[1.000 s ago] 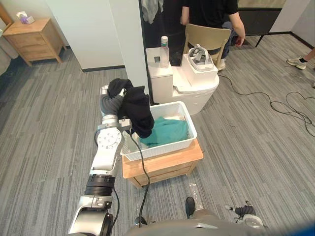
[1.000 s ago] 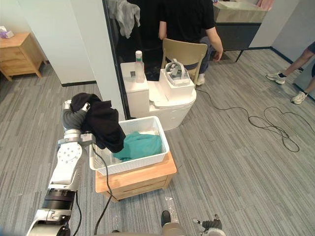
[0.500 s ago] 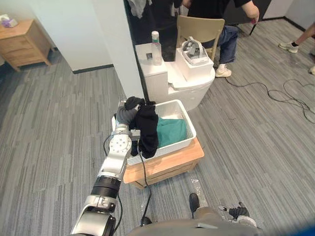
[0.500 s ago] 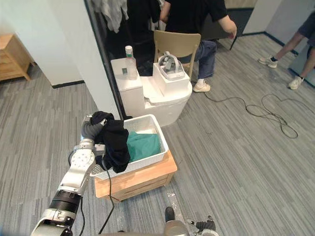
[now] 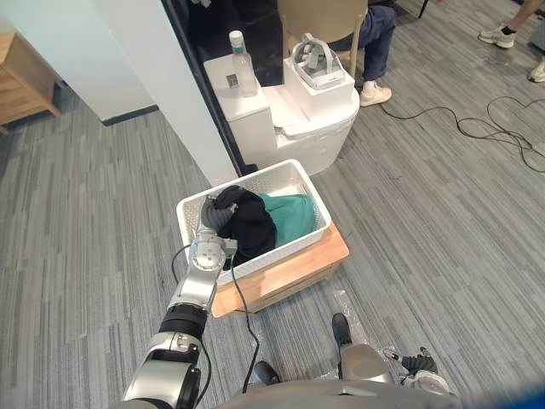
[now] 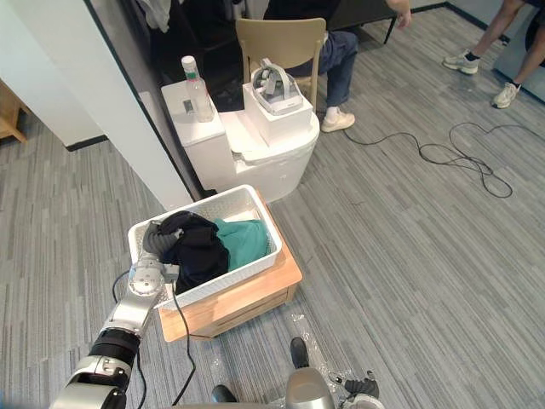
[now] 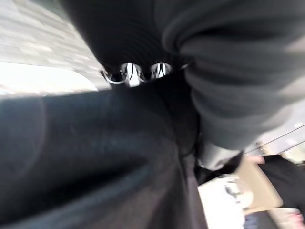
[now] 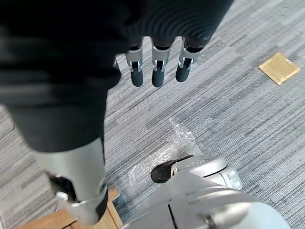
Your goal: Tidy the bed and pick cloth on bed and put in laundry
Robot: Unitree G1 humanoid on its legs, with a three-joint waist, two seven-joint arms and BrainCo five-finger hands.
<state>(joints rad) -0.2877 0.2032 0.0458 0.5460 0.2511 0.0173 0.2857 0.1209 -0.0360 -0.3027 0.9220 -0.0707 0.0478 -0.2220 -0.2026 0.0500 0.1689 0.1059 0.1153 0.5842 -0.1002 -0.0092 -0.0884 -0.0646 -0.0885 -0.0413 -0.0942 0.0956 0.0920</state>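
Observation:
A white laundry basket (image 5: 315,200) stands on a low wooden stand (image 5: 294,268). Inside it a teal cloth (image 5: 294,209) lies on the right. A black cloth (image 5: 249,226) is heaped on the left. My left hand (image 5: 213,218) reaches over the basket's left rim, with the black cloth draped over it. In the left wrist view its fingers (image 7: 140,71) curl into the black cloth (image 7: 95,143). My right hand (image 8: 157,67) hangs low over the floor, fingers straight and holding nothing.
A white toilet (image 5: 315,128) stands just behind the basket, with a bottle (image 5: 242,64) and a headset on a white box (image 5: 313,64) on top. A person sits on a chair (image 6: 281,43) beyond. Cables (image 5: 485,128) trail on the floor at right. A plastic scrap (image 8: 167,148) lies near my feet.
My left hand has come down from above the basket's left rim, and the black cloth now rests inside the basket. The camera has also moved closer and tilted down.

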